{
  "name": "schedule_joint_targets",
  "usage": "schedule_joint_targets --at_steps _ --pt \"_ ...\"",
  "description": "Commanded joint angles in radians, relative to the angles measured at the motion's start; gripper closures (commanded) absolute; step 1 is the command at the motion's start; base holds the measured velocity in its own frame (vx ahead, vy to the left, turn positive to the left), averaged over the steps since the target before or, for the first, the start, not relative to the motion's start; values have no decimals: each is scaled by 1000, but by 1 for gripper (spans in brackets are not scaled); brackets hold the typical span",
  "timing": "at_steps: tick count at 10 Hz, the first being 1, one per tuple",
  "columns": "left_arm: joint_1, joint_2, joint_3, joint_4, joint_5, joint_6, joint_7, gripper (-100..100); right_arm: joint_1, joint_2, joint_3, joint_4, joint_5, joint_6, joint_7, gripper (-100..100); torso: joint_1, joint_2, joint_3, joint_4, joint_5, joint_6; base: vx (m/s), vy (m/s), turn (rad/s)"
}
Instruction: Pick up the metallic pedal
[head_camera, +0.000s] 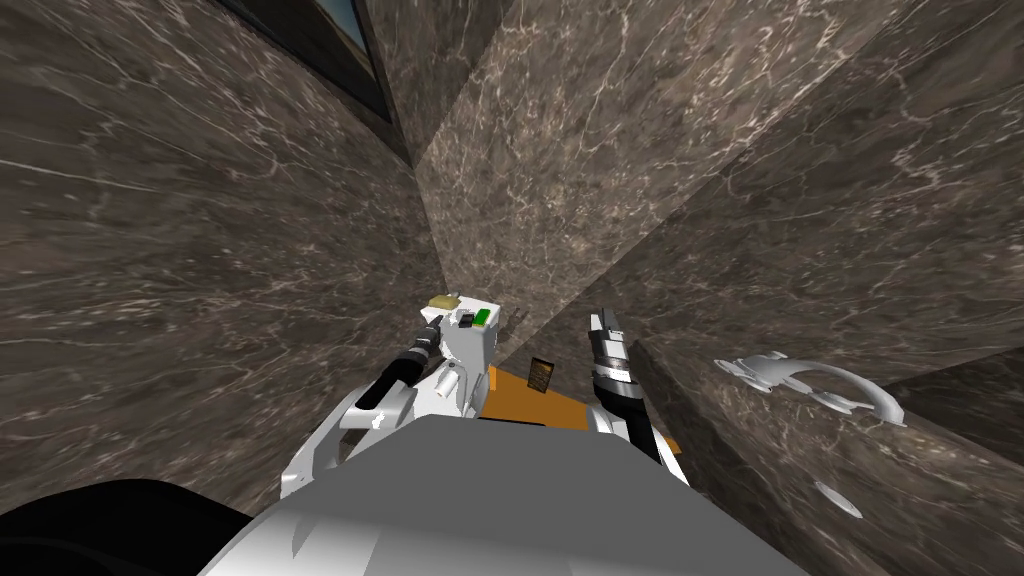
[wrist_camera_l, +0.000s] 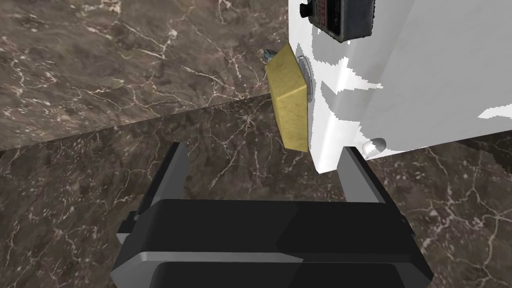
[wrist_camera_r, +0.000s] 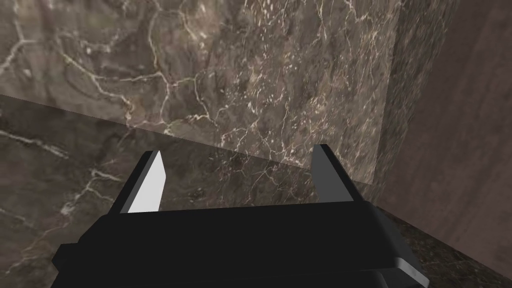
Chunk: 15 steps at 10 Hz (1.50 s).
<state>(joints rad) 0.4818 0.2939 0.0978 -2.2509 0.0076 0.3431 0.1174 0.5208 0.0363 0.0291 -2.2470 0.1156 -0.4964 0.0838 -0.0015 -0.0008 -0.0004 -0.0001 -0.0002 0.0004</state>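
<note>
The pedal (wrist_camera_l: 289, 105) is a small dark box with a knob, lying on top of a white box (wrist_camera_l: 400, 85) that also carries a dull yellow block. In the head view the pedal (head_camera: 442, 299) sits on top of the white box (head_camera: 472, 345), between the yellow block and a green thing. My left gripper (wrist_camera_l: 265, 170) is open short of the pedal, which lies farther ahead, in line with the finger (wrist_camera_l: 357, 172) that is by the box's corner. My left gripper (head_camera: 433, 323) reaches along the box's left side. My right gripper (wrist_camera_r: 235, 175) is open and holds nothing.
Dark veined marble walls (head_camera: 200, 250) close in on both sides and ahead. A pale curved tap fitting (head_camera: 815, 385) lies on a marble ledge to the right. An orange surface (head_camera: 520, 400) with a small dark panel (head_camera: 541, 375) lies between my arms. My right gripper (head_camera: 603, 325) hangs beside the ledge.
</note>
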Motion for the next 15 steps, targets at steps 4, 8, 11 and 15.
schedule_joint_targets --at_steps 4,8,11,15 --pt "40 -54 23 11 23 89 9 -100 0 0 0 0 0 0 0 0 -4 -8 -5 -2 -1 0 130 -63 -51" --pt "66 -126 59 16 49 149 -17 -100 0 0 0 0 0 0 0 0 -5 -6 -4 -2 -1 0 119 -85 -56" --pt "71 -137 64 20 51 149 -22 0 0 0 0 0 0 0 0 0 -1 -3 -2 -1 -1 0 56 -26 -24" --pt "38 -26 117 131 140 105 4 -100 0 0 0 0 0 0 0 0 -3 3 2 1 -1 0 -16 -66 -50"
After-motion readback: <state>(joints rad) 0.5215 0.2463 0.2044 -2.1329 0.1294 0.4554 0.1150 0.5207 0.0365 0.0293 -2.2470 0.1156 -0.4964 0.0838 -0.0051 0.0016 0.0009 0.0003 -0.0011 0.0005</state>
